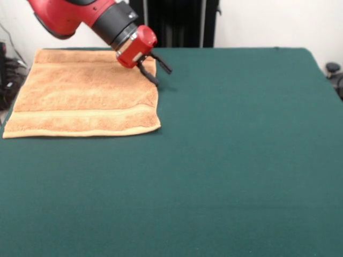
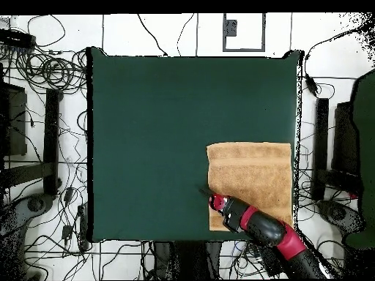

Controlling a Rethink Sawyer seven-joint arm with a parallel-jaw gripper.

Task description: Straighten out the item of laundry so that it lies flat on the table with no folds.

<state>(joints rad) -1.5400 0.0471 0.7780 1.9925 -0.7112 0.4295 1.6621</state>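
The orange-tan towel (image 1: 86,93) lies spread out in the far left corner of the green table (image 1: 225,160) in the front view, with a woven band stripe near its front edge. In the overhead view the towel (image 2: 253,175) lies by the table's right edge, near the bottom. My gripper (image 1: 158,71) hangs from the red and black arm just above the towel's far right corner, at its edge. Its two black fingers (image 1: 164,65) stand apart, open and empty. In the overhead view the gripper (image 2: 206,193) is at the towel's lower left corner.
The towel's left edge lies along the table's edge (image 1: 6,126) in the front view. Cables and stands (image 2: 44,146) lie on the floor round the table. A dark pedestal (image 1: 174,24) stands behind the table's far side.
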